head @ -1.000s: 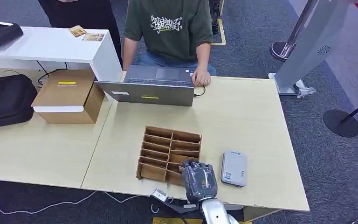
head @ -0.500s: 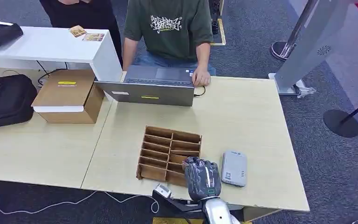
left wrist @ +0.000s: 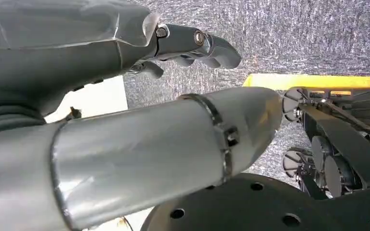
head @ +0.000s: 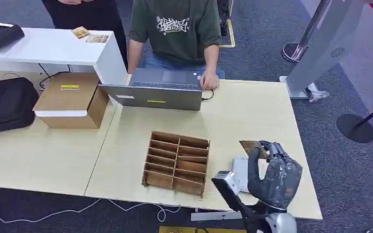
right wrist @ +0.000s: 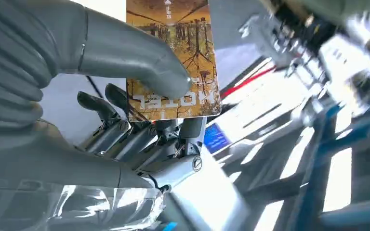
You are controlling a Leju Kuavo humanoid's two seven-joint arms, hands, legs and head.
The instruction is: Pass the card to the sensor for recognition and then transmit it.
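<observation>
My right hand (head: 274, 174) is raised over the table's front right part and pinches a brown picture card (head: 252, 145). In the right wrist view the thumb (right wrist: 139, 62) presses the card (right wrist: 173, 57) against the fingers behind it. The grey flat sensor (head: 239, 170) lies on the table just below and left of the hand, partly hidden by it. The card hovers over the sensor's far edge. A wooden compartment box (head: 177, 162) stands left of the sensor. My left hand (left wrist: 192, 43) hangs over the carpet, fingers loosely apart and holding nothing.
A person in a green shirt (head: 175, 29) sits at the far side with a hand on a laptop (head: 158, 90). A cardboard box (head: 70, 99) and a black bag (head: 5, 104) lie on the left. A white side table (head: 53, 46) bears two cards.
My right hand has lifted from the front right corner of the wooden box and swung right, and now holds the card above the sensor.
</observation>
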